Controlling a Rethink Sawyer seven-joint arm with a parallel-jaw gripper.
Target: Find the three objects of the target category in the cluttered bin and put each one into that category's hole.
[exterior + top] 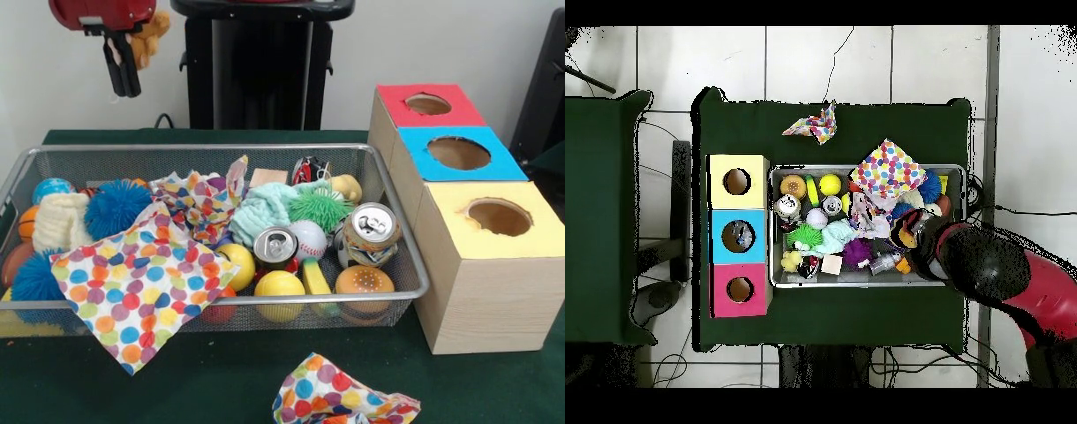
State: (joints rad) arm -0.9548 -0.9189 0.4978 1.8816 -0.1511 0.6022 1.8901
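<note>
Front view: my gripper (124,64), raised at 11 o'clock above the bin (399,231), grasps an orange plush toy (152,35). No can (371,233) lettering is readable. Overhead view: my arm (1005,280) covers the bin's (865,283) 3 o'clock end.

I see even, fairly bright indoor light in both views, soft and coming from above. The wire bin (402,256) throws only a faint shadow onto the green bench (221,371). The can tops (371,223) catch small white highlights. In the front view the wall (424,44) behind reads pale and flat, with no glare. From overhead the white floor tiles (705,55) look bright and the bench cloth dark, with little detail in it.
</note>
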